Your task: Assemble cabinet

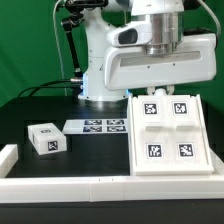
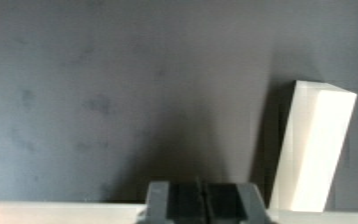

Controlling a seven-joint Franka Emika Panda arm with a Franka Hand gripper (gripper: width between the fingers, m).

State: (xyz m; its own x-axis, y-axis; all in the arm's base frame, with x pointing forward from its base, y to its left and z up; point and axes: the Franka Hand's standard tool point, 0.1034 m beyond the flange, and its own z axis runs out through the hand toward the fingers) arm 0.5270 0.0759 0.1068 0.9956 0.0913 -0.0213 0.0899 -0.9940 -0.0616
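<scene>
The cabinet body [image 1: 168, 135], a large white box with several black-and-white tags on its upper face, lies on the dark table at the exterior view's right. A small white tagged block [image 1: 46, 139] lies at the left. My gripper [image 1: 160, 90] hangs just over the box's far edge, its fingertips mostly hidden behind that edge. In the wrist view the gripper [image 2: 206, 200] has its fingers [image 2: 172, 202] pressed together with nothing between them. A white panel edge [image 2: 314, 140] stands beside them over the dark table.
The marker board [image 1: 98, 126] lies flat between the small block and the box. A white rail [image 1: 70, 184] runs along the table's front and turns up at the left [image 1: 8, 158]. The robot base [image 1: 100, 70] stands behind.
</scene>
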